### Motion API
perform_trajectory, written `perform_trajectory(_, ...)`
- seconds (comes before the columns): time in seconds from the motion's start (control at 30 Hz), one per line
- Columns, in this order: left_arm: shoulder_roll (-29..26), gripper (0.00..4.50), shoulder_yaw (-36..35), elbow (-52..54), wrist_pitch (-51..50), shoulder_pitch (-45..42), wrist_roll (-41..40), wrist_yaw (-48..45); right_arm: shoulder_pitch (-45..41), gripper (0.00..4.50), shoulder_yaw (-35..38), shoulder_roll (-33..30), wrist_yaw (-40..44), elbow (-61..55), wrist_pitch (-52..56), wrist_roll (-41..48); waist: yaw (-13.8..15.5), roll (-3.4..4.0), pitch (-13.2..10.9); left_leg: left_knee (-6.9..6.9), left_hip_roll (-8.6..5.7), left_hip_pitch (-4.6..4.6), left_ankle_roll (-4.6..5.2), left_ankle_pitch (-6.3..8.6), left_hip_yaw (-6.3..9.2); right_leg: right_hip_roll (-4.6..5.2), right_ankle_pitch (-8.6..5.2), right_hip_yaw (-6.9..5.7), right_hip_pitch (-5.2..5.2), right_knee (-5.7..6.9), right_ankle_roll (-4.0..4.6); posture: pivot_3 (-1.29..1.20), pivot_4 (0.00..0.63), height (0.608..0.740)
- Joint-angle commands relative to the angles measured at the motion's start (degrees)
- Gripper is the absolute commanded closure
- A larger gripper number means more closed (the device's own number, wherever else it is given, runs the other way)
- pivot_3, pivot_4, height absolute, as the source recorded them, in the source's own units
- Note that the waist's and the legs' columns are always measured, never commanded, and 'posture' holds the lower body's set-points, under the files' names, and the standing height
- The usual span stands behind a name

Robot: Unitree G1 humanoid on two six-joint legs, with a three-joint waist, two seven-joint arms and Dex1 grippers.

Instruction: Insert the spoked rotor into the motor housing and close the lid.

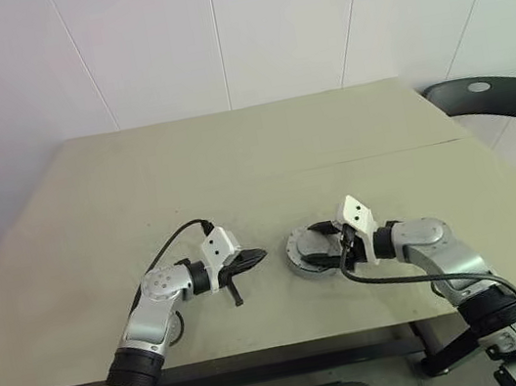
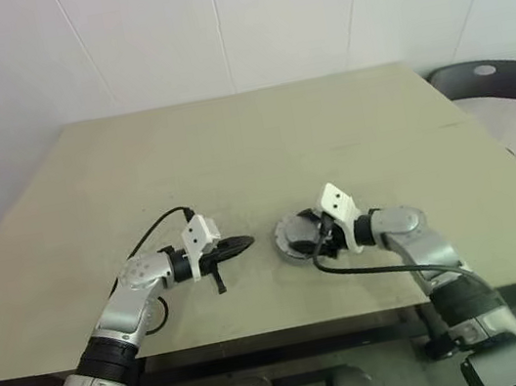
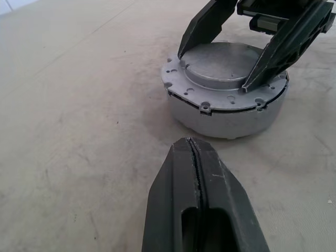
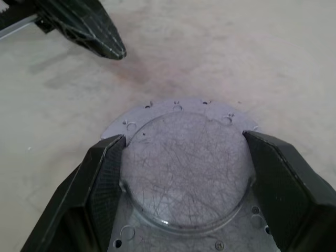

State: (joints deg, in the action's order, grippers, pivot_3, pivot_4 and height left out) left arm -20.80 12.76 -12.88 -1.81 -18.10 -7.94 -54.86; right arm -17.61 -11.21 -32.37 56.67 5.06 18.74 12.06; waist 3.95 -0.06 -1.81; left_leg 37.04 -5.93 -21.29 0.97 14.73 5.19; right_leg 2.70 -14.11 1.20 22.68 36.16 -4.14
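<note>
Motor housing (image 3: 226, 102): on table (image 1: 232, 158), lid (image 4: 186, 168) seated on top.
Right gripper (image 4: 184, 173): jaws wide, straddling lid's raised centre.
Left gripper (image 3: 202, 157): jaws pressed together, empty, near housing's 9 o'clock.

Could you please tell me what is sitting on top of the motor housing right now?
The lid lies on the motor housing, with the right claw straddling its raised centre. Whatever is inside the housing is covered.
</note>
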Motion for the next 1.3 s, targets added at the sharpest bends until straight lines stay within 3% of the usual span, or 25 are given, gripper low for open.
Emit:
perform_trajectory(0.03,0.0,4.5,0.0,0.6,1.0,-0.9,0.2,0.0,2.9,1.3,-2.1,-2.0,3.1,-0.7,3.7,-0.1,0.1,0.0,0.0,-0.01,0.0,-0.02,0.07,0.02,0.0,0.0,0.0,-0.01,0.01,-0.04,0.0,0.0,0.0,0.74)
perform_trajectory(0.27,0.1,4.5,-0.1,0.0,1.3,-1.3,0.3,0.1,1.9,1.3,-1.2,0.2,-2.6,0.9,2.9,-2.6,-0.2,0.0,0.0,-0.02,-0.03,-0.09,0.28,0.29,-0.09,0.03,0.06,0.07,0.07,-0.19,-0.25,0.0,0.0,0.74)
perform_trajectory(0.43,3.2,4.5,0.9,-1.0,0.9,-4.1,-0.7,-0.6,2.6,1.3,-4.6,-1.8,-1.3,3.0,5.2,-4.7,-0.2,0.0,0.0,0.06,0.01,0.15,0.21,0.32,-0.1,0.03,-0.06,0.05,-0.18,-0.15,-0.08,0.0,0.0,0.74)
perform_trajectory(0.73,9.1,4.5,4.3,-12.6,4.0,-14.3,2.1,-3.3,4.6,1.3,-6.3,-3.1,1.4,0.7,8.5,-3.5,-0.2,0.06,0.3,-0.05,0.02,0.78,0.45,0.62,-0.14,0.09,-0.4,0.03,-0.81,-0.61,-0.64,0.0,0.0,0.74)
perform_trajectory(0.93,11.7,4.5,12.4,-24.9,5.5,-18.3,10.9,-3.8,4.9,1.3,-5.5,-2.1,0.2,1.3,7.7,-3.6,0.0,-0.31,1.1,-0.04,0.01,0.77,0.57,1.04,-0.18,0.09,-0.26,0.06,-0.84,-0.82,-0.78,0.0,0.0,0.74)
perform_trajectory(1.07,13.6,4.5,13.2,-27.7,6.3,-20.1,11.5,-5.3,4.6,1.3,-4.9,-1.5,-0.6,1.8,7.5,-3.4,-0.1,-0.13,1.3,0.0,0.02,1.02,0.65,1.11,-0.18,0.13,-0.63,0.07,-1.34,-1.05,-0.92,0.0,0.0,0.74)
perform_trajectory(1.27,14.2,4.5,13.8,-28.9,6.7,-20.1,11.9,-7.4,4.0,1.3,-3.3,-0.6,-1.7,1.6,8.0,-2.3,-0.3,-0.13,1.3,-0.05,0.03,0.97,0.67,1.13,-0.17,0.15,-0.68,0.06,-1.29,-1.05,-1.0,0.0,0.0,0.74)
perform_trajectory(1.3,14.0,4.5,14.1,-28.7,6.2,-19.8,12.1,-8.0,3.8,0.95,-2.8,-0.4,-1.8,1.7,8.0,-2.0,-0.3,-0.13,1.3,-0.05,0.04,0.97,0.67,1.13,-0.17,0.14,-0.68,0.07,-1.28,-1.04,-1.0,0.0,0.0,0.74)
